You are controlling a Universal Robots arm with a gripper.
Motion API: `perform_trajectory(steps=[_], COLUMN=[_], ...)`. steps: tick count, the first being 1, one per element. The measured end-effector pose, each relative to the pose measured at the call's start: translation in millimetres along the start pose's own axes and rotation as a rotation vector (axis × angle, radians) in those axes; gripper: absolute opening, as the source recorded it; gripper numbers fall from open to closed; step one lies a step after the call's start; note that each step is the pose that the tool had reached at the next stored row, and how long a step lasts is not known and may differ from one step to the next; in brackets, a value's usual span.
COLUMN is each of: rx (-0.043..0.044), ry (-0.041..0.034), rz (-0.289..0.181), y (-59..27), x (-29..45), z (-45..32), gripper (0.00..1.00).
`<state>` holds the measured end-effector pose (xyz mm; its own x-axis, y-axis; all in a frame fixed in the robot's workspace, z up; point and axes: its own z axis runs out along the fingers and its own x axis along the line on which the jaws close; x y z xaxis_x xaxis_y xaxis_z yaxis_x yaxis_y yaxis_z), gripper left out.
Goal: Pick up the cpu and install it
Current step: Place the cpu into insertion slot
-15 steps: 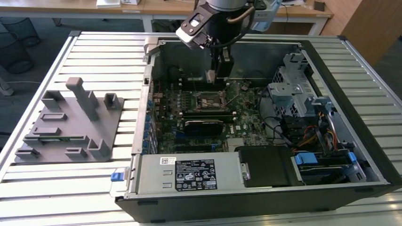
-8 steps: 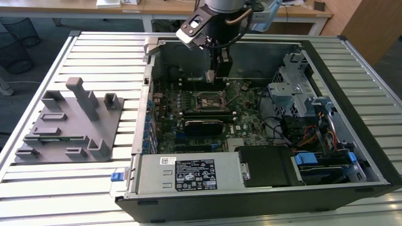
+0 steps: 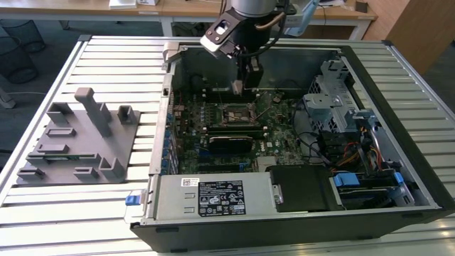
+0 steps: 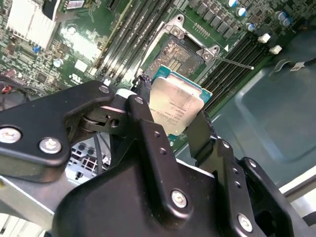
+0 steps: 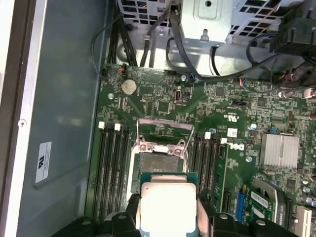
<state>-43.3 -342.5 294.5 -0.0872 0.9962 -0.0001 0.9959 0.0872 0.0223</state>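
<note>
1. The gripper [image 3: 238, 88] reaches down into the open computer case [image 3: 398, 106]. Its two black fingers [image 4: 143, 106] pinch the cpu [image 4: 174, 106] by opposite edges.
2. The cpu hangs above the socket [image 5: 159, 165], clear of it and not seated.
3. Its silver metal top faces away from the socket, towards both wrist cameras, with the green rim showing around it.
4. The chip is nearly square, so no long axis stands out. In the first wrist view its edges run roughly parallel to the socket's frame.
5. The socket's contact bed lies uncovered on the green motherboard [image 5: 222, 98], with dark memory slots [image 5: 111, 168] on both sides.
6. The case lies on a slatted metal table [image 3: 106, 64]. A grey moulded fixture [image 3: 78, 138] sits well apart from the socket, outside the case.
7. Wooden desks [image 3: 178, 8] and a wire bin [image 3: 14, 42] stand beyond the table.
</note>
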Motion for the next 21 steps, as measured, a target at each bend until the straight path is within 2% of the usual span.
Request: perform_trajectory(steps=[4,10,15,21], rx=[-0.0001,0.0002,0.0002,0.0002], ry=[0.0,-0.0042,-0.0043,-0.0043], rz=[0.007,0.064,0.065,0.064], y=[0.0,-0.8,-1.1,-1.1], x=[3.7,4.6,4.6,4.6], z=[7.1,17.9,26.7,30.0], gripper=[0.54,0.54,0.54,0.54])
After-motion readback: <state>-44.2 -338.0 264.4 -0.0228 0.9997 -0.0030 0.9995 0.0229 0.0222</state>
